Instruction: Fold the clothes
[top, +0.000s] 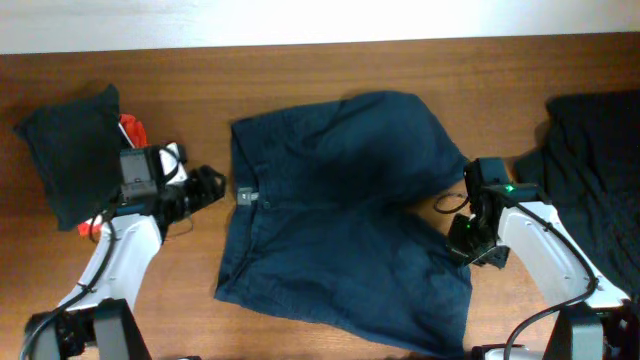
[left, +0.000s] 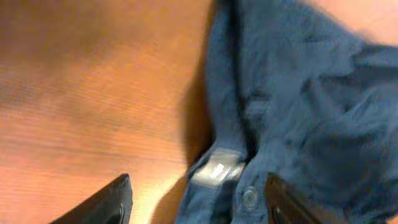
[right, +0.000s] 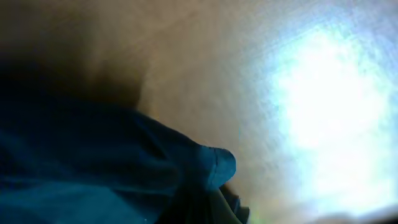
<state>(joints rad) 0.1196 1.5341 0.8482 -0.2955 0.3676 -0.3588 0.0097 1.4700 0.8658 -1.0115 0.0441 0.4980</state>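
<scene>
Navy shorts (top: 340, 220) lie spread mid-table, waistband (left: 224, 124) toward the left edge. Left gripper (left: 198, 190) gapes wide at the waistband: straddle it fully before closing. Right gripper (top: 466, 240): shut.

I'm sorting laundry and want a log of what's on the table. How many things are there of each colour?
Navy shorts: 1
Black folded cloth, left: 1
Black heap of cloth, right: 1 (may hold more than one piece)
Red thing beside the folded cloth: 1
Total: 4
</scene>
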